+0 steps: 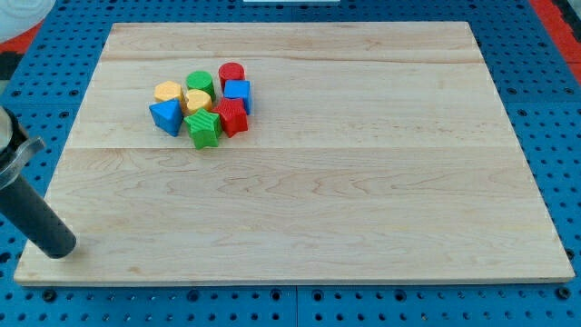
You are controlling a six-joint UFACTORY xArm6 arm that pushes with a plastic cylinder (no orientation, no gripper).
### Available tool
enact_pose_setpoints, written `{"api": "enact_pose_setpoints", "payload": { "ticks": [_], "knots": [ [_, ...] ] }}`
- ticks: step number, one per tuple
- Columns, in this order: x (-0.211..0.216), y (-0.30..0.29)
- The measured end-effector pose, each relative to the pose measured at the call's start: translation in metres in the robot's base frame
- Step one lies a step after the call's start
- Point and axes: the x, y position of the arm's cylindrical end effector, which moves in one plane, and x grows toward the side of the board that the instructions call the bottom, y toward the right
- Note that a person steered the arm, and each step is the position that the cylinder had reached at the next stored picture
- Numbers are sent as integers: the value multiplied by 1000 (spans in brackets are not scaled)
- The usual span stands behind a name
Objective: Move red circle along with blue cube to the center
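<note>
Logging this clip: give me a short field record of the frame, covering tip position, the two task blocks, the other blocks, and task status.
tip: my tip at the view's bottom left, far from all blocks
red circle: top of the cluster
blue cube: right below it, apparently touching
cluster: upper left of the board
others: green cylinder, blue triangle, red star
status: not yet at the center

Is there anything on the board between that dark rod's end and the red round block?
In the camera view, mostly bare wood lies between my tip and the red circle; near the cluster, the blue triangle and yellow blocks stand roughly in the way.
</note>
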Motion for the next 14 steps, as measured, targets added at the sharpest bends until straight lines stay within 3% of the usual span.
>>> {"api": "enact_pose_setpoints", "payload": {
  "ticks": [1, 3, 4, 7, 9, 10, 12, 14],
  "knots": [
    [-3, 17],
    [-37, 150],
    [-68, 179],
    [-70, 181],
    [-154, 262],
    [-203, 269],
    [-246, 259],
    [-297, 162]
  ]
}}
